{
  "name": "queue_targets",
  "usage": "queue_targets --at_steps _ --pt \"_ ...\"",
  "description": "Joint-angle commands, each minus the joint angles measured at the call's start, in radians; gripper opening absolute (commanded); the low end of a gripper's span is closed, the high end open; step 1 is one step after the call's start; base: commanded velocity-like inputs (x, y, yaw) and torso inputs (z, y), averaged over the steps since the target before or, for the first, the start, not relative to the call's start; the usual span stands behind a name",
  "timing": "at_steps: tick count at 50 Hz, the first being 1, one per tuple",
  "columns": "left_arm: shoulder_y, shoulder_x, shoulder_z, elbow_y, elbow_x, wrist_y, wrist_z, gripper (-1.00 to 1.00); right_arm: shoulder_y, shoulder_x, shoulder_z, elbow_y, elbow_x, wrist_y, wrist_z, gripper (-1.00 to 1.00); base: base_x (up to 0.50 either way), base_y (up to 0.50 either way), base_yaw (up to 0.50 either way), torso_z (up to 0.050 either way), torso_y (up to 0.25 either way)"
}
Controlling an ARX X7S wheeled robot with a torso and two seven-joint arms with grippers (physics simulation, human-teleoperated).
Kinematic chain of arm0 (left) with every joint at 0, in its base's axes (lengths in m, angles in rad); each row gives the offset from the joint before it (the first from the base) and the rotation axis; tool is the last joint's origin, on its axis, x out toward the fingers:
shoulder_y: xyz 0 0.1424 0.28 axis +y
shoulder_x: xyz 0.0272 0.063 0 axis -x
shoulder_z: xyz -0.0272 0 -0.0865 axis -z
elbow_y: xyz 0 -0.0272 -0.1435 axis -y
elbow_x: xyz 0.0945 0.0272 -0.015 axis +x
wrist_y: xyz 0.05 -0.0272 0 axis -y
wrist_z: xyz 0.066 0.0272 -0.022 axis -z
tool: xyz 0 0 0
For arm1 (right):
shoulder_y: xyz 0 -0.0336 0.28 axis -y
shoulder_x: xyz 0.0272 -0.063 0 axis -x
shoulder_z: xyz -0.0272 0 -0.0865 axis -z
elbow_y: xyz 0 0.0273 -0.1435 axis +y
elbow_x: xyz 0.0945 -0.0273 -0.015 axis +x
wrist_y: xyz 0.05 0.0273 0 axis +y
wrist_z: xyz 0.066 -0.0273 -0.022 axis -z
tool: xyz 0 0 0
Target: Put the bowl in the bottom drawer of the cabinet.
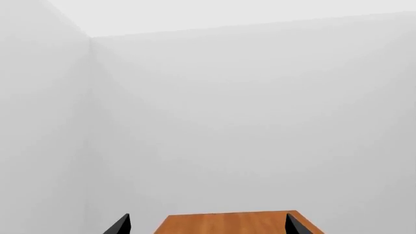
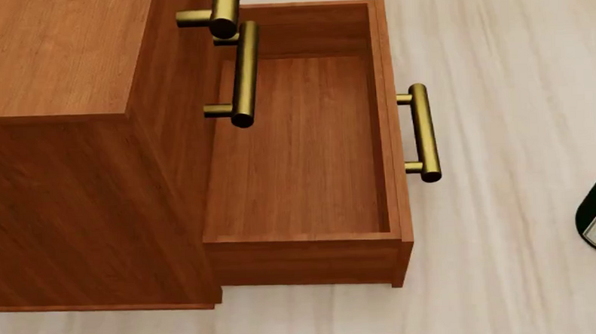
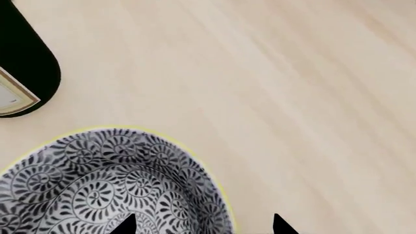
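Gaping bottom drawer [image 2: 297, 152]: is standing pulled well out of the cabinet [image 2: 56, 147], with nothing lying inside it.
Bowl [image 3: 97, 185]: is sitting on the pale bench [image 3: 312, 97], showing only in the right wrist view; it is lying outside the head view, so its distance from the drawer is not showing.
Right pincer [image 3: 201, 225]: is hanging spread over the bowl, one tip above the patterned inside and the other beyond the yellowish rim; it is gripping nothing yet.
Left pincer [image 1: 206, 225]: is hanging open and empty, facing blank walls over a reddish-brown slab, probably the cabinet top.
Grip risk: a pinch on one thin, glazed wall is likely asking for slip or tilt; closing too near the rim could be letting the bowl swing or drop during the carry.
Bottle [image 3: 26, 63]: is standing near the bowl and to the right of the drawer front; a sweeping lift could be knocking it over.
Upper handles [image 2: 242, 75]: are jutting over the drawer's inner edge; an approach hugging the cabinet face could be striking them.
Drawer handle [image 2: 422, 131]: is projecting toward the bottle side; a low carry could be clipping it or the front panel and nudging the drawer inward.
Release risk: letting go high above the drawer floor could be chipping or bouncing the ceramic.
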Motion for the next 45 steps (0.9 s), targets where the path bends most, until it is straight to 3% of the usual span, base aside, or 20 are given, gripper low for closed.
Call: queue_targets --at_steps 1,45 --pt "0.003 -0.003 0.000 0.000 -0.001 0.004 -0.002 1.00 -0.018 -0.004 0.009 0.006 -0.031 0.000 0.006 -1.00 0.00 0.00 0.00 0.000 0.000" --pt "0.010 -0.004 0.000 -0.008 0.003 0.034 0.003 1.00 -0.092 0.042 0.179 -0.169 0.125 0.076 0.038 -1.00 0.00 0.00 0.00 0.000 -0.001"
